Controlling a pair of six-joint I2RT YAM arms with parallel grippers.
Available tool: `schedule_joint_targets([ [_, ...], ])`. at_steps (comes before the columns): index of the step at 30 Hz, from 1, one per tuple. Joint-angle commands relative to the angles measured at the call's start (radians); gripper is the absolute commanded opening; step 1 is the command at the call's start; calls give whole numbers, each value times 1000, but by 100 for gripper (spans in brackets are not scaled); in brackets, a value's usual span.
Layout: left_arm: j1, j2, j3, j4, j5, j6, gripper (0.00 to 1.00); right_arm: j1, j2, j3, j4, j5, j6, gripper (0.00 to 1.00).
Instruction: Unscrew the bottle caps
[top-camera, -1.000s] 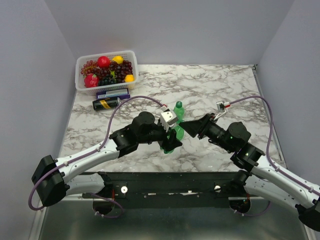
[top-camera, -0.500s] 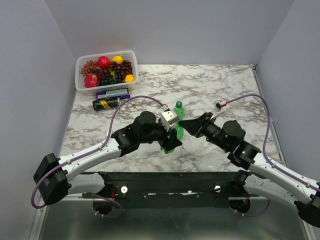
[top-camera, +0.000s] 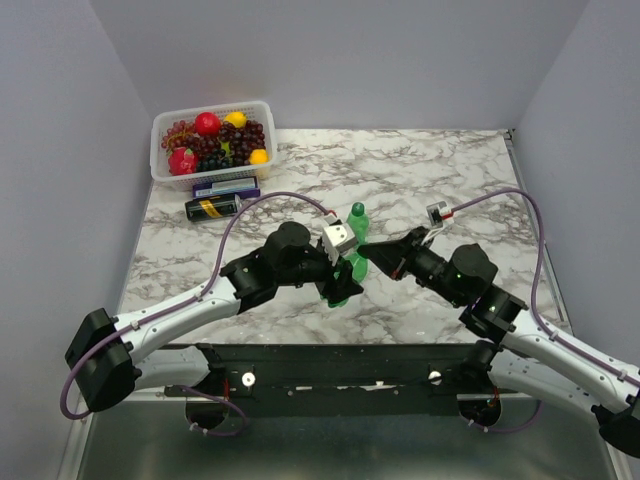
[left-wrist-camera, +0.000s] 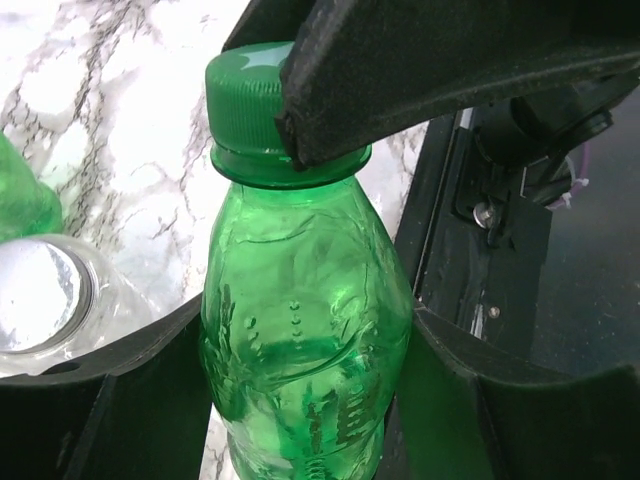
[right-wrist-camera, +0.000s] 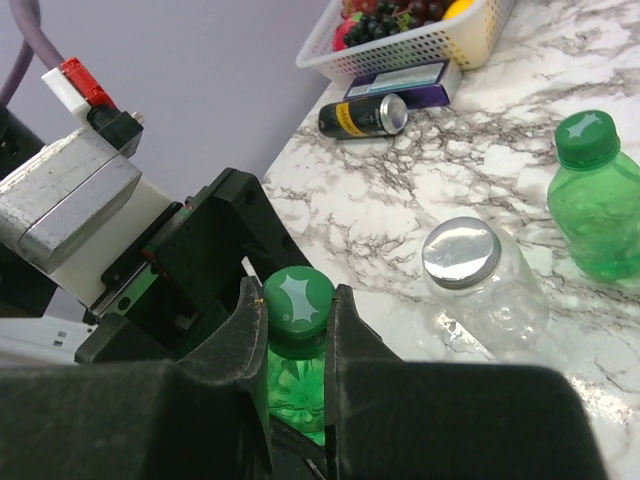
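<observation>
A translucent green bottle (left-wrist-camera: 305, 330) sits tilted between the fingers of my left gripper (left-wrist-camera: 305, 400), which is shut on its body. My right gripper (right-wrist-camera: 298, 318) is shut on this bottle's dark green cap (right-wrist-camera: 297, 296), one finger on each side. From above, the two grippers meet at the held bottle (top-camera: 349, 270), left gripper (top-camera: 343, 280) and right gripper (top-camera: 364, 251). A second green bottle (right-wrist-camera: 600, 215) stands capped (right-wrist-camera: 587, 135) behind. A squat clear bottle (right-wrist-camera: 495, 285) with a silvery cap (right-wrist-camera: 460, 248) stands beside it.
A white basket (top-camera: 165, 172) of toy fruit stands at the back left. In front of it lie a purple box (top-camera: 225, 186) and a dark can with a yellow label (top-camera: 212, 207). The marble table's right edge (top-camera: 545, 250) runs along the wall.
My right gripper has shut on the held bottle's cap. The left gripper keeps its hold on the bottle.
</observation>
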Motion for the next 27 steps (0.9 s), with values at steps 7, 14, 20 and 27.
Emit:
schedule_joint_targets([
  [7, 28, -45, 26, 121, 528, -2, 13, -38, -74, -47, 101, -269, -141, 1],
  [14, 54, -31, 24, 215, 727, -96, 12, -61, -116, -68, 141, -404, -173, 1],
  [20, 57, -19, 26, 278, 824, -162, 12, -71, -104, -65, 142, -521, -219, 1],
  [27, 57, -5, 16, 348, 876, -225, 12, -73, -125, -74, 150, -608, -279, 1],
])
